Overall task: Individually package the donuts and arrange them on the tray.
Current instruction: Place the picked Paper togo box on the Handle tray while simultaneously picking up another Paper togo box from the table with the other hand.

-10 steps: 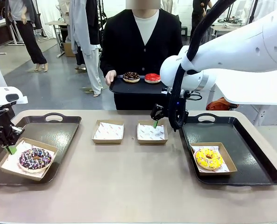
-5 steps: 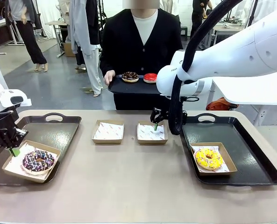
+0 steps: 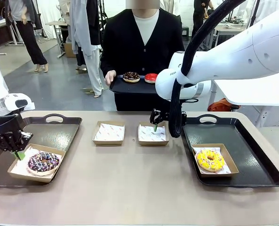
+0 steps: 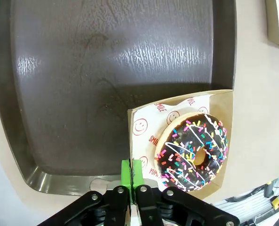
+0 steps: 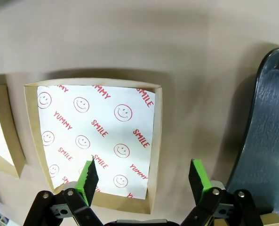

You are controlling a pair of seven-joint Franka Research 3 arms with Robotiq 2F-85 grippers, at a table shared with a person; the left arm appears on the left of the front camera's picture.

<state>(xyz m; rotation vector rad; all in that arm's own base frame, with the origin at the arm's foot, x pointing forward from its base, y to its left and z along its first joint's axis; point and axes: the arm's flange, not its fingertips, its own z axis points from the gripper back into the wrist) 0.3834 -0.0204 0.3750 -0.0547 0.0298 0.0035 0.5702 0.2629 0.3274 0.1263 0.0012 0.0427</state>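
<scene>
The left pincer [image 4: 131, 175] is fully closed. Its green pads [image 4: 125, 172] are pressed together on the left side wall of a cardboard box [image 4: 181, 97], beside the printed paper liner [image 4: 144, 125]. The box lies in the left tray [image 4: 106, 70], close to the tray's near rim. It contains the sprinkled chocolate donut [image 4: 193, 150], which lies flat on the liner and is clear of the pads.

The right pincer [image 5: 143, 180] is at full opening and holds nothing. It points down at an empty box [image 5: 92, 81] on the worktop [image 3: 139, 183]. One pad is above that box's smiley-print paper. The other pad is outside the box wall, above the bare worktop between the box and the right tray [image 5: 266, 132]. Contact between the pads and the box cannot be determined.

A second empty box [image 3: 109, 123] lies on the worktop just beside the first, on its left.

The yellow donut [image 3: 210, 160] lies in its own box [image 3: 230, 165] in the right tray, well apart from the right pincer.

At the far side, a person's hand [image 3: 111, 77] holds a small black tray [image 3: 134, 88] above the worktop. The dark chocolate donut [image 3: 131, 76] and the red donut [image 3: 151, 77] lie on it side by side, unboxed.
</scene>
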